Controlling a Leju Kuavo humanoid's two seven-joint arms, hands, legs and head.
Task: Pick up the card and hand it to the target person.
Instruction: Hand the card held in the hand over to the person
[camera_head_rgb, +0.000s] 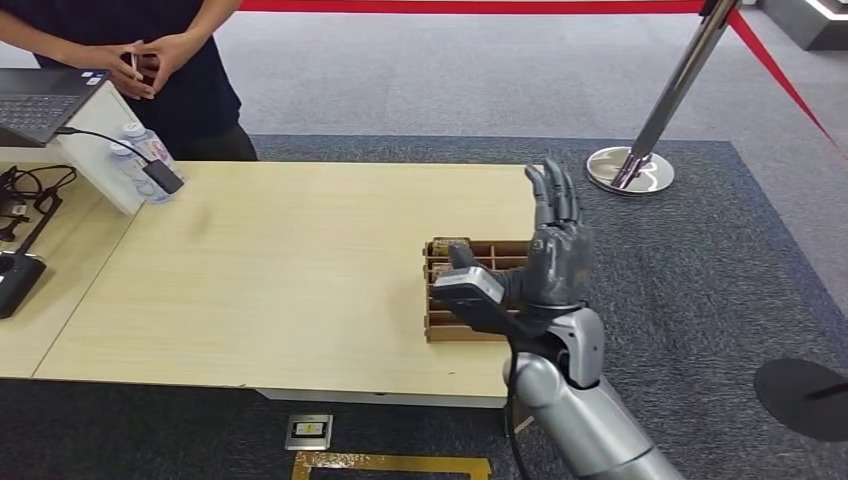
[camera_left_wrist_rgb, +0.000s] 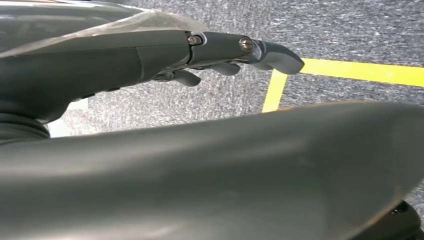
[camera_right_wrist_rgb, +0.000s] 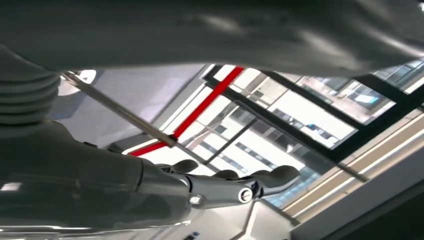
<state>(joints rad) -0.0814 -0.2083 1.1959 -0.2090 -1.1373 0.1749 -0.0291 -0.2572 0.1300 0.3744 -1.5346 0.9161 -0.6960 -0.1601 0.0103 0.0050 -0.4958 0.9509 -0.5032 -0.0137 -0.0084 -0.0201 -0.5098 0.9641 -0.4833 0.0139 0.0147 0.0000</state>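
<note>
Our right hand (camera_head_rgb: 555, 255) raised upright over table edge, fingers straight up & apart, holding nothing. Our left hand (camera_left_wrist_rgb: 220, 55) hangs over grey carpet (camera_left_wrist_rgb: 350, 30) w/ yellow tape line (camera_left_wrist_rgb: 360, 72), fingers loosely extended, nothing in it. Card (camera_head_rgb: 134, 64) is w/ person (camera_head_rgb: 160, 60) at far left corner, pinched in their hands. Brown divided tray (camera_head_rgb: 450, 290) sits on pale wood table (camera_head_rgb: 280, 270) just beside our right hand. Laptop (camera_head_rgb: 40, 100) at left; red-belt stanchion (camera_head_rgb: 650, 130) beyond table.

Matt pale wood table (camera_head_rgb: 280, 270), brown cardboard tray (camera_head_rgb: 445, 325)
</note>
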